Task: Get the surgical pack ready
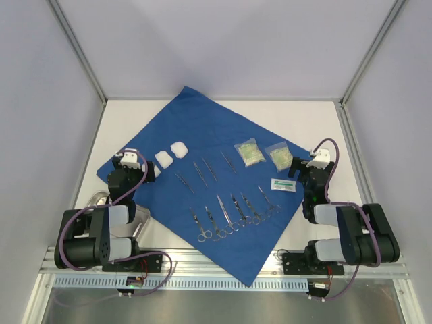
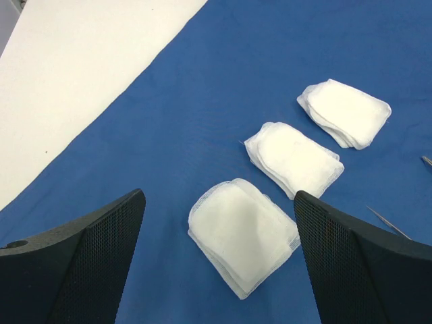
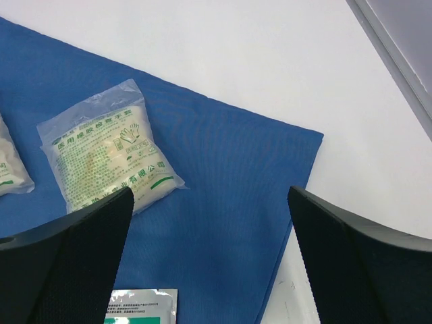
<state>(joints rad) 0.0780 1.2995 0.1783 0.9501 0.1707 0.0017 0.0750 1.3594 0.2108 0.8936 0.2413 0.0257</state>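
At the far left a small steel tray point(image 1: 100, 200) lies on the white table point(image 1: 317, 121), partly hidden behind the left arm. The left gripper point(image 2: 217, 202) hangs over the left part of the surgical pack point(image 1: 202, 128), its black mesh-faced fingers point(image 2: 101, 243) spread wide with nothing between them. The pack, a large royal-blue fabric drape, is spread flat and turned cornerwise on the table, its near corner reaching over the front rail. Below the left gripper sit three stacks of white gauze squares point(image 2: 291, 156) in a slanted row, touching only the cloth. Toward the middle, slim steel forceps point(image 1: 201, 173) lie in a row, and nearer the arms a row of steel scissors and ring-handled clamps point(image 1: 229, 212). Further right are two clear packets of pale gloves point(image 1: 248, 152) and a small white and green sachet point(image 1: 283, 183). The right gripper point(image 3: 210, 192) hovers above the drape's right corner, jaws wide apart and empty
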